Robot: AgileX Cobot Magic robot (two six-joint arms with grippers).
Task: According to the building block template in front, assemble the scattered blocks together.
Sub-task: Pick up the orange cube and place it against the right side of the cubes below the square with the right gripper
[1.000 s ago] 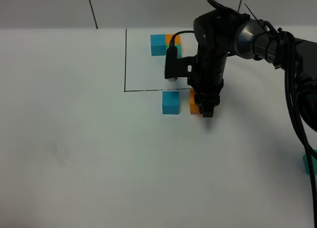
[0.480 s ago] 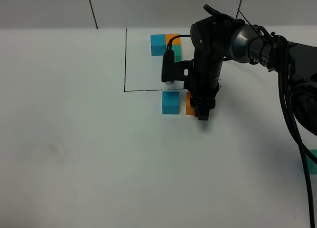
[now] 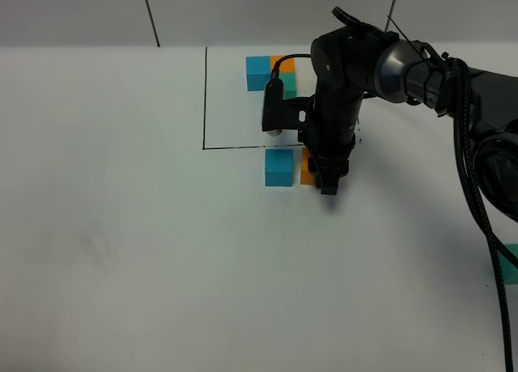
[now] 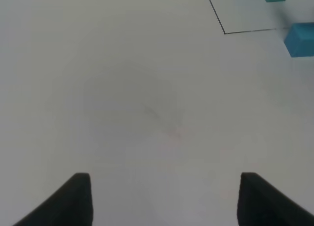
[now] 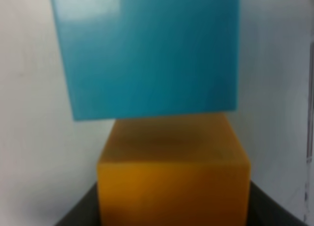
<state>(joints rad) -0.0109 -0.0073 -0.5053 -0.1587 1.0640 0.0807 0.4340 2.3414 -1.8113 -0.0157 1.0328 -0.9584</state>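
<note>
Exterior high showed the right hand (image 3: 328, 180) low on the worktop (image 3: 121, 251), pressed together, its tips against the orange cube (image 3: 305, 168). That cube sat just beside the blue cube (image 3: 278, 167), with a slim gap between them. Both lay just outside the frame line (image 3: 243, 148) of the template (image 3: 271, 71). The teal cube (image 3: 510, 267) lay well apart, at the view's right edge. The left hand (image 4: 164, 196) hung spread and empty over the worktop.

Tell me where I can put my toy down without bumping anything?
The table is bare all along its left, beside the black frame, and across the wide front below the sky-blue cube. It is crowded around the right gripper and the orange cube.
</note>
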